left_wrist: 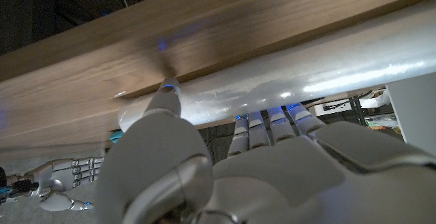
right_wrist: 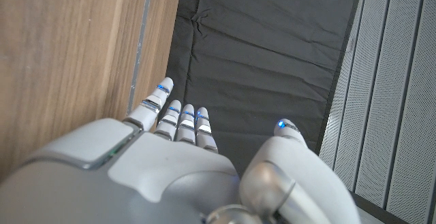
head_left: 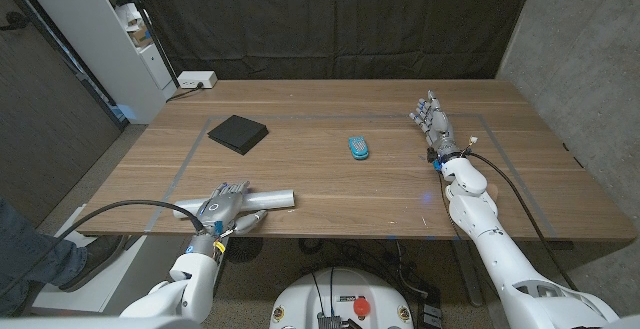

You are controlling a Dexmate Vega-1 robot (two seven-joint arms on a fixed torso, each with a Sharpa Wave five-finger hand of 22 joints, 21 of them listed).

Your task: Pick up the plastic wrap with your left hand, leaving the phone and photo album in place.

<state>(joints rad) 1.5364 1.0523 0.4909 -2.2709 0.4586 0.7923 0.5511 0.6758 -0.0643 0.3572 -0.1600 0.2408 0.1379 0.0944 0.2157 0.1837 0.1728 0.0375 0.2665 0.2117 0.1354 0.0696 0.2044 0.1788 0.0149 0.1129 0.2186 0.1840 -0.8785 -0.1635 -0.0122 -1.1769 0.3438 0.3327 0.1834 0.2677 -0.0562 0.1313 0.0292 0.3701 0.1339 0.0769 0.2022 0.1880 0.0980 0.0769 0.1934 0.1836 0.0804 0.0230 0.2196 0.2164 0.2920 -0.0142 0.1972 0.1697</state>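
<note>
Currently we list: plastic wrap [head_left: 262,199], a pale roll near the counter's [head_left: 330,184] front edge, with our left robot hand [head_left: 222,208] wrapping round it; right robot hand [head_left: 432,121] spread, idle. Grasp step underway; next, we judge, a firm squeeze and lift.

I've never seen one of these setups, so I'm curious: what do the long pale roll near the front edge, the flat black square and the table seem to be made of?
The plastic wrap roll looks like glossy, whitish film wound on a tube; bright streaks run along it in the left wrist view. The black square, probably the photo album, looks matte, perhaps card or leatherette; I cannot tell which. The table shows brown wood grain with a smooth, low-sheen finish, possibly veneer.
</note>
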